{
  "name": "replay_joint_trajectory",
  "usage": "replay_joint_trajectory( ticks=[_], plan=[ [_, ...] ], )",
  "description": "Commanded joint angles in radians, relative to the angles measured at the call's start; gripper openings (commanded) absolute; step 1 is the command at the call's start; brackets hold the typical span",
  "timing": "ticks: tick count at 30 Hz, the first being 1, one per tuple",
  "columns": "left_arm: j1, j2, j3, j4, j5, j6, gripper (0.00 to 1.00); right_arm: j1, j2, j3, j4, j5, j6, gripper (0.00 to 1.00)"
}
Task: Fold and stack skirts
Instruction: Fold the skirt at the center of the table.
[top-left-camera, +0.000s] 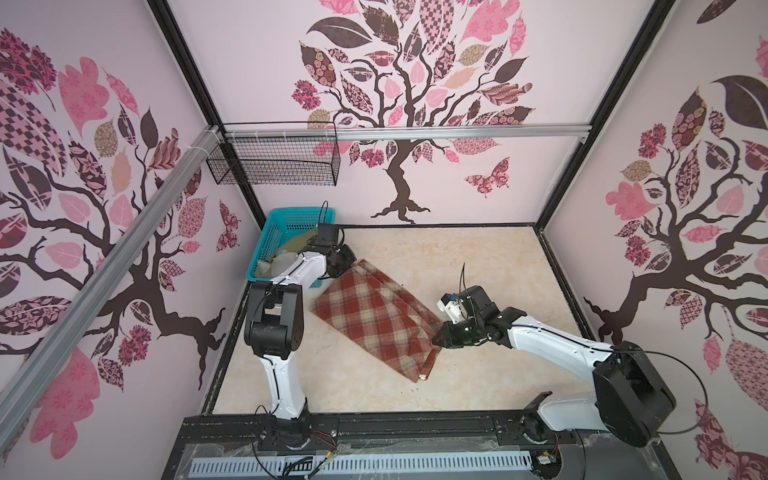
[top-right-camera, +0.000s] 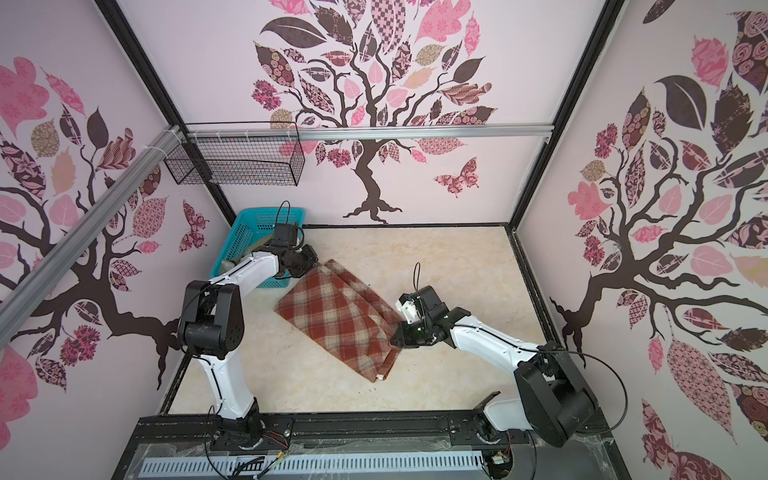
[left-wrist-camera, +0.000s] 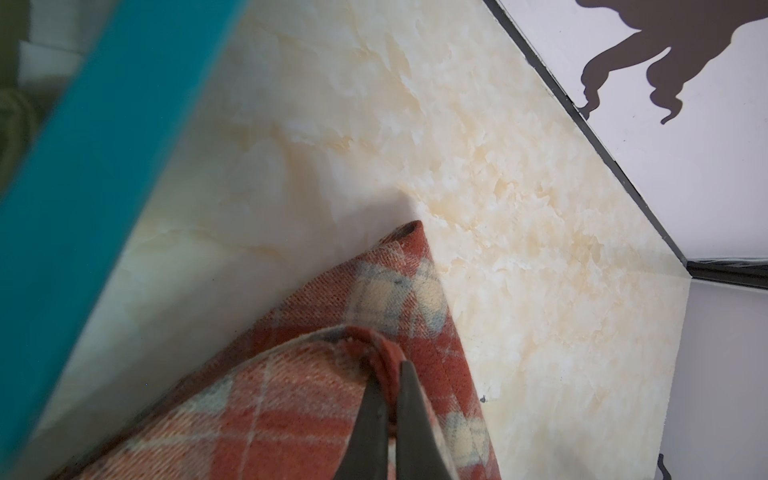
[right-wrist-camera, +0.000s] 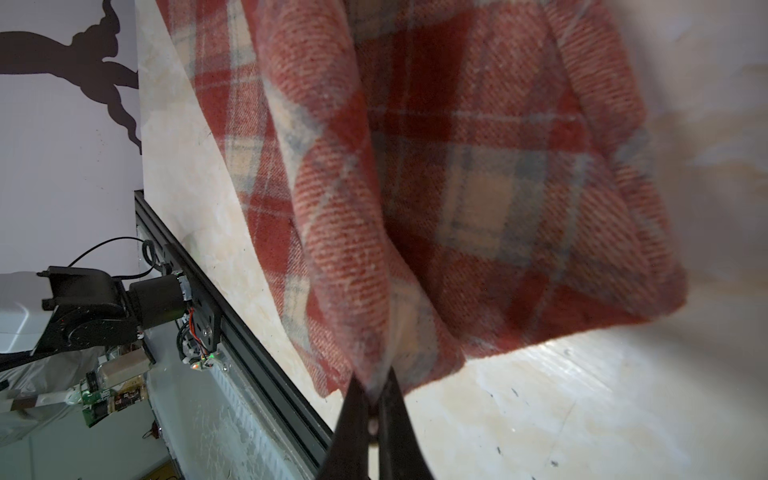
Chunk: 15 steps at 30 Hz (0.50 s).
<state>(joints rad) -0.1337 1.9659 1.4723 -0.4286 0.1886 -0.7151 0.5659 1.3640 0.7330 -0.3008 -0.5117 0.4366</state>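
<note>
The rust-red and cream plaid skirt (top-left-camera: 374, 318) (top-right-camera: 338, 322) lies partly folded, slanting across the marble tabletop. My left gripper (top-left-camera: 352, 267) (top-right-camera: 316, 268) is shut on the skirt's far corner beside the basket; in the left wrist view the left gripper (left-wrist-camera: 392, 372) pinches a red hem over the plaid skirt (left-wrist-camera: 291, 407). My right gripper (top-left-camera: 436, 338) (top-right-camera: 394, 340) is shut on the near right edge; the right wrist view shows the right gripper (right-wrist-camera: 376, 384) nipping the plaid skirt (right-wrist-camera: 457, 166), lifted and draped. The olive-green skirt (top-left-camera: 291, 246) (top-right-camera: 257, 245) lies in the basket, mostly hidden by my left arm.
The turquoise basket (top-left-camera: 272, 232) (top-right-camera: 241, 239) (left-wrist-camera: 104, 166) stands at the far left corner, close to the left gripper. A black wire basket (top-left-camera: 274, 164) hangs on the back wall. Black frame rails (top-left-camera: 561, 282) border the marble tabletop (top-left-camera: 478, 257). Both arm bases stand on the front rail.
</note>
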Motion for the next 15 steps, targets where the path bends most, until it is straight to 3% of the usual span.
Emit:
replay_joint_trajectory(
  ticks=[1,15],
  plan=[
    [0.002,0.029,0.052,0.041,-0.001,-0.006,0.00,-0.005,0.044,0.060,-0.045,0.041,-0.039,0.00],
    [0.025,0.088,0.065,0.063,0.003,-0.017,0.00,-0.007,0.152,0.191,-0.149,0.150,-0.098,0.00]
  ],
)
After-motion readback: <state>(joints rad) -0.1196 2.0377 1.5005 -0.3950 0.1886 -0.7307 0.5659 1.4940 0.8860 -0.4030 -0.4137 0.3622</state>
